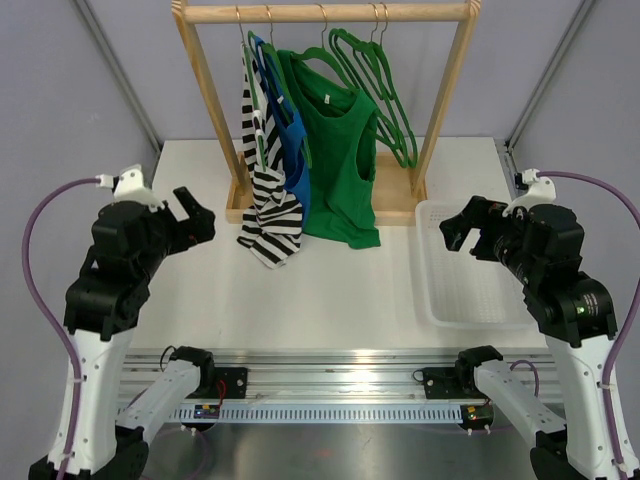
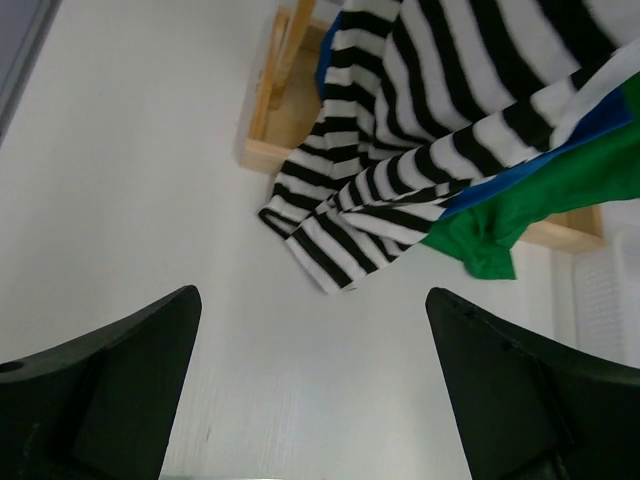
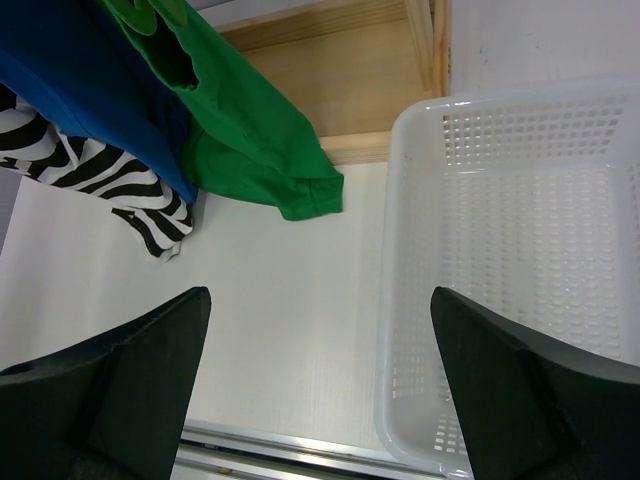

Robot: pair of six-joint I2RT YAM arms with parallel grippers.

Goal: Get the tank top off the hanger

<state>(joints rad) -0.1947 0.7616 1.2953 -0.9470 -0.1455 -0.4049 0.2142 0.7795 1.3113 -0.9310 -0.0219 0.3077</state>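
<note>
Green tank top [image 1: 340, 150]: hung on hanger [image 1: 312, 53], wooden rack [image 1: 325, 13], far centre.
Status: not removed; judged at start, all steps left.
Adj. left: blue tank top [image 1: 296, 150], striped tank top [image 1: 268, 200], both hung.
Adj. right: spare hangers [image 1: 385, 90].
Left gripper [image 1: 200, 215], right gripper [image 1: 455, 222]: jaws wide, nothing held, near side, well apart from garment.
White basket [image 1: 425, 270]: right, on table [image 1: 330, 290].

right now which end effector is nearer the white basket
Right. The right end effector hangs open by the left rim of the white basket; the left end effector is across the table, beyond the hanging striped top.
</note>
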